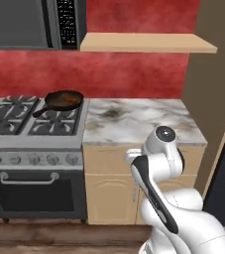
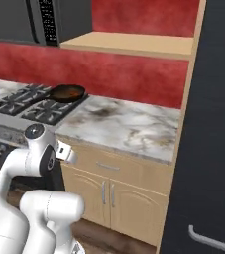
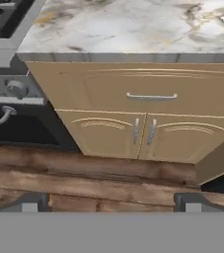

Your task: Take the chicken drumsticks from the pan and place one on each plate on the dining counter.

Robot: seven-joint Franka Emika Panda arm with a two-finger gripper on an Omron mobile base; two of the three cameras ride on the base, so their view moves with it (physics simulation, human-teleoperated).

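The pan [image 1: 62,100], a dark skillet with a short black handle pointing left, sits on the stove's back right burner; it also shows in the right base view [image 2: 67,93]. Reddish-orange chicken drumsticks [image 1: 68,100] lie inside it, too small to tell apart. My gripper [image 3: 111,203] is open, with nothing between the fingertips [image 3: 29,202]. It is held above worktop height in front of the cabinets, facing the drawer and doors, to the right of the pan. The arm is folded close to the base. The plates and the dining counter are out of view.
A marble worktop [image 1: 139,119] joins the stove [image 1: 15,119] on its right. Below are a drawer [image 3: 150,89], cabinet doors [image 3: 143,136] and the oven handle [image 3: 0,117]. A microwave [image 1: 29,22] and wooden shelf [image 1: 143,43] hang above. A dark tall unit [image 2: 213,149] stands right.
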